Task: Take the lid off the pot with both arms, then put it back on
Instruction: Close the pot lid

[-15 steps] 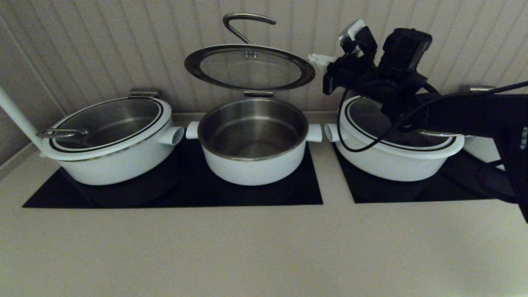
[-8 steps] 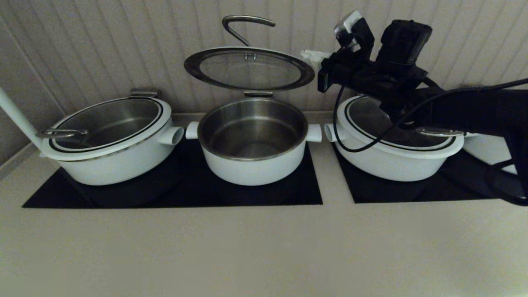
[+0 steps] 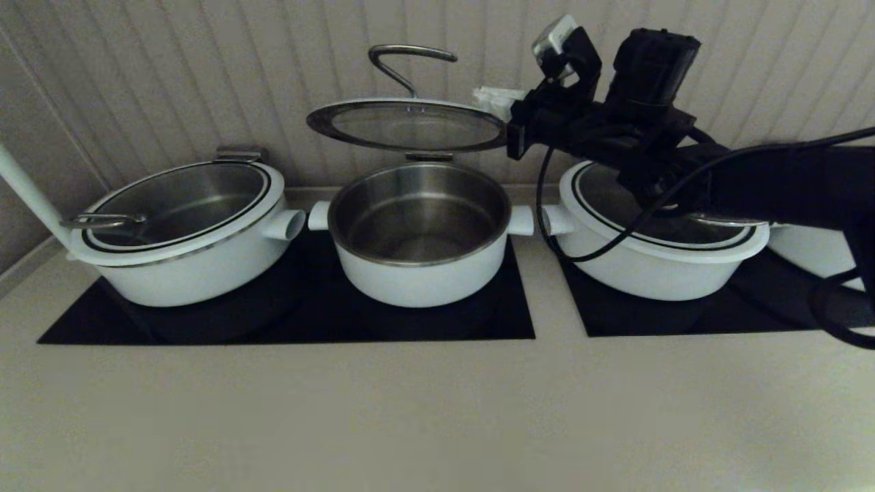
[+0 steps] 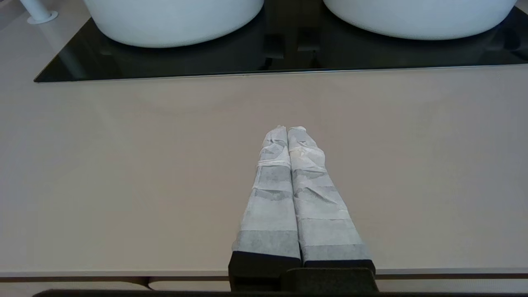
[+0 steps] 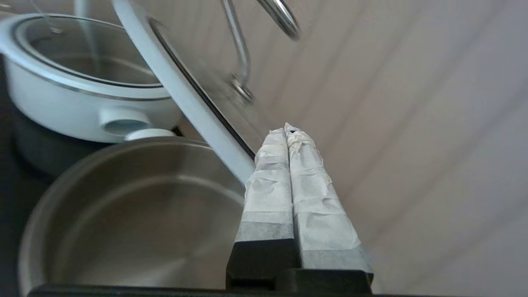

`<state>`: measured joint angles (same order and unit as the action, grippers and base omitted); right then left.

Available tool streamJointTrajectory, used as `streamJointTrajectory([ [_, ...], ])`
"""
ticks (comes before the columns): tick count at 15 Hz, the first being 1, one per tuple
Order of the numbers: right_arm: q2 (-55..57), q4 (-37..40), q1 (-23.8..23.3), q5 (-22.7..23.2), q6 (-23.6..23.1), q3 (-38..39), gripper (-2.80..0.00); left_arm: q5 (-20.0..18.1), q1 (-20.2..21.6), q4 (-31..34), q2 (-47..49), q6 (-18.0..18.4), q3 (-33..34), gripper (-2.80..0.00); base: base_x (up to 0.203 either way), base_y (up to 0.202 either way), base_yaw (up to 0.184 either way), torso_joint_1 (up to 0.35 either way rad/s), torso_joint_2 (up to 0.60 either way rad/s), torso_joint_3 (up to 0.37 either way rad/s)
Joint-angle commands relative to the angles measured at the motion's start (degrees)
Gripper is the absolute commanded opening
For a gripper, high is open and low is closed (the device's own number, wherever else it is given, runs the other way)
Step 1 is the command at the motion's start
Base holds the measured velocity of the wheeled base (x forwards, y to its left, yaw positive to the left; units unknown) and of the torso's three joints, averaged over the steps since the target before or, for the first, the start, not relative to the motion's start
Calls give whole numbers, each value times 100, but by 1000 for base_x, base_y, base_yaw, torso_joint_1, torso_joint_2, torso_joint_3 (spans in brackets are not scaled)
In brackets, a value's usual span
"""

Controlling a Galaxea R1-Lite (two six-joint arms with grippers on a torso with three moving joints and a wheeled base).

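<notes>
My left gripper (image 4: 287,131) hangs nearest, low over the bare beige countertop (image 4: 123,165), its white-wrapped fingers pressed together on nothing, well short of the black glass hob (image 4: 165,62). Beyond that edge sits the round white pot with the steel inside (image 3: 418,236), open, its two stub handles pointing sideways between the wider white pots (image 3: 181,232). Above its back rim the round glass lid with the broad white rim and curved steel bar handle (image 3: 408,126) is tilted, its lower edge apparently held at the steel bracket on the pot's back rim. My right gripper (image 5: 287,132), fingers closed flat against each other and gripping nothing, rests at the lid's right edge. I judge the danger is here: I am only nudging the rim, not holding it, so if I push too fast the lid could slip off my pads, drop hard onto the steel rim, or land skewed off the pot.
</notes>
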<state>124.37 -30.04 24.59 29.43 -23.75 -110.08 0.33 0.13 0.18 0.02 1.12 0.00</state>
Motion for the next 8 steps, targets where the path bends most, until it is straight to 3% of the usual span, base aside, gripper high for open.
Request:
streamJointTrajectory([
  [1, -43, -36, 32, 18, -16, 122, -280, 2, 4, -1, -2, 2, 0, -280, 0, 0, 0, 0, 0, 0],
  [8, -176, -37, 73, 72, -16, 427, -280, 2, -4, -1, -2, 2, 0, -280, 0, 0, 0, 0, 0, 0],
])
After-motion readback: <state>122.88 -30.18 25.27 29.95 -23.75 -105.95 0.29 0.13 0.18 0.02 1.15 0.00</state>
